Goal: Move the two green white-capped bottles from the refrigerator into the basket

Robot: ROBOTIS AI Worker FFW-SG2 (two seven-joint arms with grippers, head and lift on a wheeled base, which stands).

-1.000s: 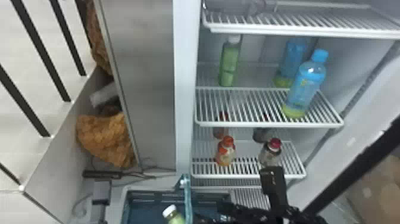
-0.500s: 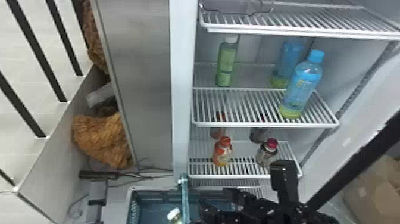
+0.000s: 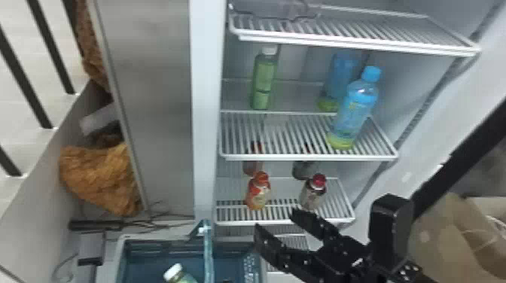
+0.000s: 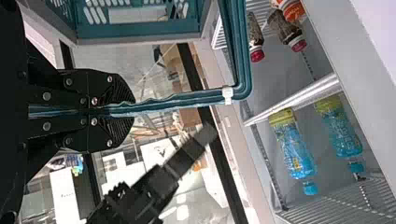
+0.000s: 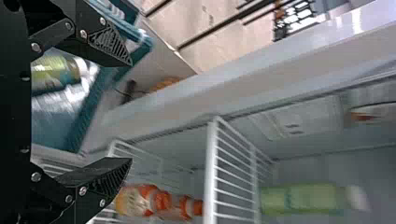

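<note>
In the head view my right gripper [image 3: 275, 217] is below and in front of the lower shelf, open and empty; the right wrist view shows the gripper [image 5: 131, 111] with its fingers spread. One green white-capped bottle [image 3: 264, 81] stands upright at the left of the middle shelf; the right wrist view has this bottle [image 5: 301, 198] beyond the fingers. The other green bottle [image 3: 181, 277] lies tilted inside the teal basket [image 3: 122, 259], its white cap up. In the left wrist view my left gripper [image 4: 133, 111] is shut on the basket's handle [image 4: 187, 97].
Two blue-capped bottles [image 3: 354, 109] share the middle shelf's right side. On the lower shelf stand an orange-capped bottle [image 3: 258, 192] and a red-capped one [image 3: 313, 192]. White wire shelf fronts [image 3: 308, 157] and the refrigerator's left edge [image 3: 205, 113] border the space.
The head view has swung right, shifting refrigerator and basket leftward in it. My right gripper has risen from beside the basket toward the lower shelf, and its open fingers show more fully.
</note>
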